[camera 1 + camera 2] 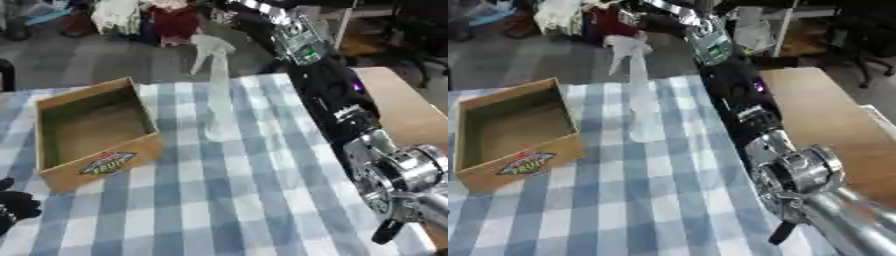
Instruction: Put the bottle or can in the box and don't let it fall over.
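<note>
Checked cloth (254,190) in blue and white covers the table; a clear spray bottle (216,95) stands upright on it, its pale trigger head at the top and its base on the cloth near the middle of the far half; the bottle is free, with no hand on it. Just to its left, apart from it, sits an open wooden box (54,175), its front wall bearing a coloured diamond-shaped label (108,163); nothing shows inside the box, and the bottle is outside it. The robot's right arm (328,90) comes in from the lower right and runs up the right side of the table, black along its length with a small green lit panel high up and silver joints low down; it lies beside the bottle without touching it; the right hand (388,231) shows only as silver parts at the top edge beyond the green panel, and whether it is spread or curled cannot be told. The left hand (16,205) shows as dark fingers at the lower left edge of the left eye view, below the box, holding nothing; its pose cannot be told either. Bare wooden tabletop (833,115) lies to the right of the cloth.
</note>
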